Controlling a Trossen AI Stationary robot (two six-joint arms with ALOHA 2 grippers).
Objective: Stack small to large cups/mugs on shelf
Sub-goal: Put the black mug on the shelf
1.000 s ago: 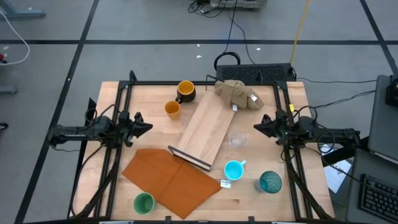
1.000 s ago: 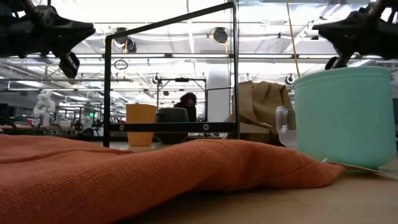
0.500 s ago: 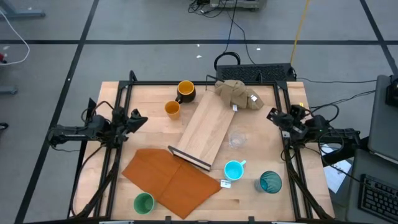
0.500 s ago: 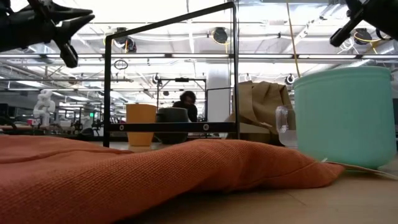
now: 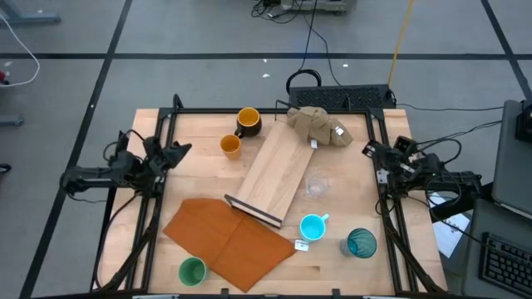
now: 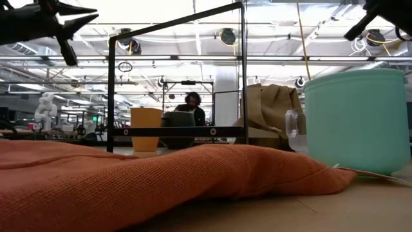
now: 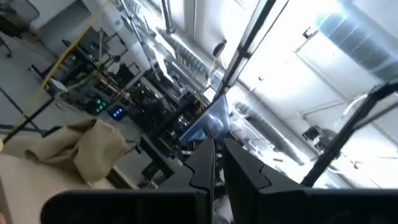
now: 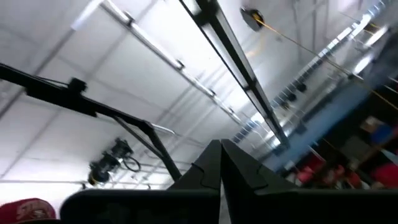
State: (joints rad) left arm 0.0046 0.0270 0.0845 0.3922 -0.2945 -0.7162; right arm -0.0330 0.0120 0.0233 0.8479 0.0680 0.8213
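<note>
Behind the orange cup, only the low view shows a person; both jaws apparently closed.

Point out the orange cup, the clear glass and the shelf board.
orange cup (image 5: 230, 145): high view, on its open mouth.
clear glass (image 5: 316, 186): high view, on its middle, beside the board's long edge.
shelf board (image 5: 278, 170): high view, on bare pale wood near its middle.

The shelf is showing pale smooth wood; the orange sheet is looking like coarse woven cloth, perhaps matt.
</note>
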